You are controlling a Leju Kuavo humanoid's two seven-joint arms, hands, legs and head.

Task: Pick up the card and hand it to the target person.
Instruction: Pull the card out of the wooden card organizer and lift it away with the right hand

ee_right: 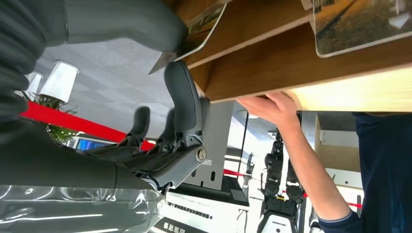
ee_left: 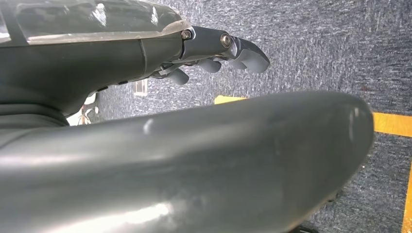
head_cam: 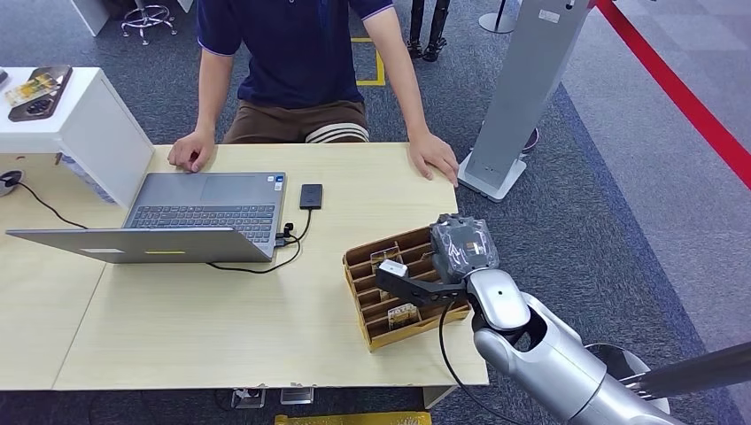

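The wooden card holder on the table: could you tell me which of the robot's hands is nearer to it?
Right. The right hand is over the wooden card holder, pinching a card in one slot. The left hand hangs beside the robot's body above the carpet, away from the table.

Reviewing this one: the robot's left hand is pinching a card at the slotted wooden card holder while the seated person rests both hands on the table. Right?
Wrong hand. The head view shows the right hand pinching the card at the slotted wooden card holder; the left hand hangs over the carpet. The seated person does rest both hands on the table.
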